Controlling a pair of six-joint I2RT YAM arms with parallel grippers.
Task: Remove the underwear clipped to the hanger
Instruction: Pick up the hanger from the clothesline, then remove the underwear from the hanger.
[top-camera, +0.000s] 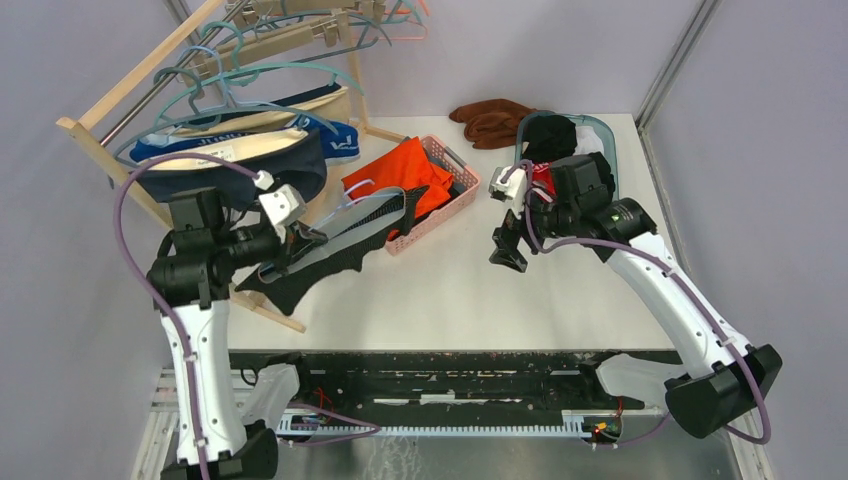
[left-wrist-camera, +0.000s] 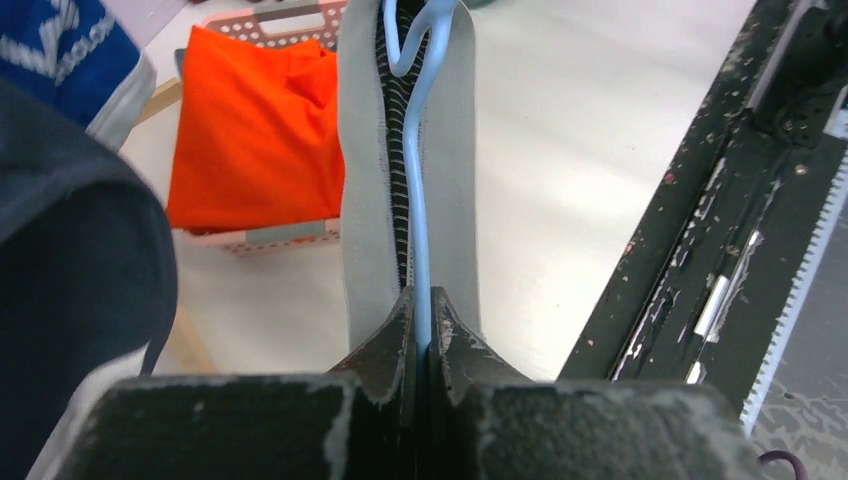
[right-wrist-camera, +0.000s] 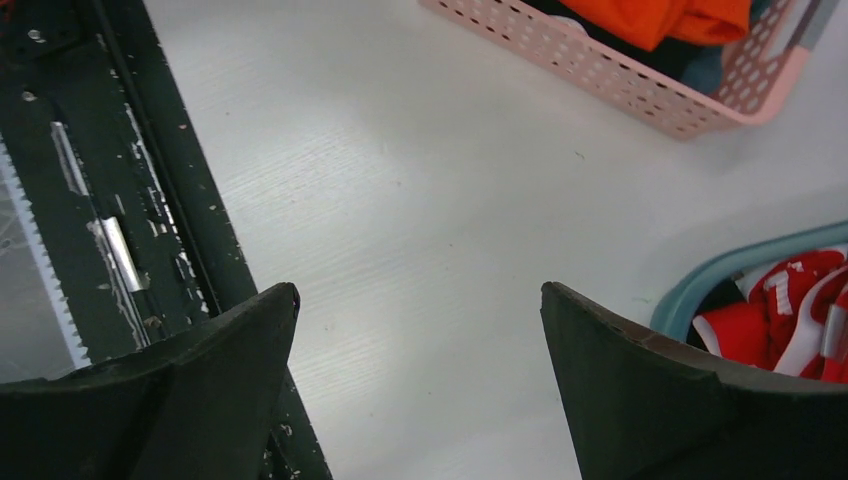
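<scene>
My left gripper (top-camera: 308, 240) (left-wrist-camera: 424, 300) is shut on the thin light-blue wire of a hanger (left-wrist-camera: 418, 190). A black patterned pair of underwear (top-camera: 335, 250) with a grey waistband (left-wrist-camera: 362, 180) is clipped to that hanger and juts out over the table's left side. More underwear hangs on the wooden rack (top-camera: 85, 130): a dark navy pair (top-camera: 245, 178) (left-wrist-camera: 70, 270), a royal blue and white pair (top-camera: 335, 138) (left-wrist-camera: 55, 45) and a beige pair (top-camera: 235, 150). My right gripper (top-camera: 508, 248) (right-wrist-camera: 418, 300) hovers open over bare table with nothing between its fingers.
A pink basket (top-camera: 455, 195) (right-wrist-camera: 600, 70) with an orange garment (top-camera: 400, 170) (left-wrist-camera: 255, 130) stands mid-table. At the back right, a teal basket (top-camera: 600, 128) (right-wrist-camera: 740, 265) holds black and red clothes. A brown cloth (top-camera: 490, 120) lies to the left of it. The black rail (right-wrist-camera: 150, 200) runs along the near edge.
</scene>
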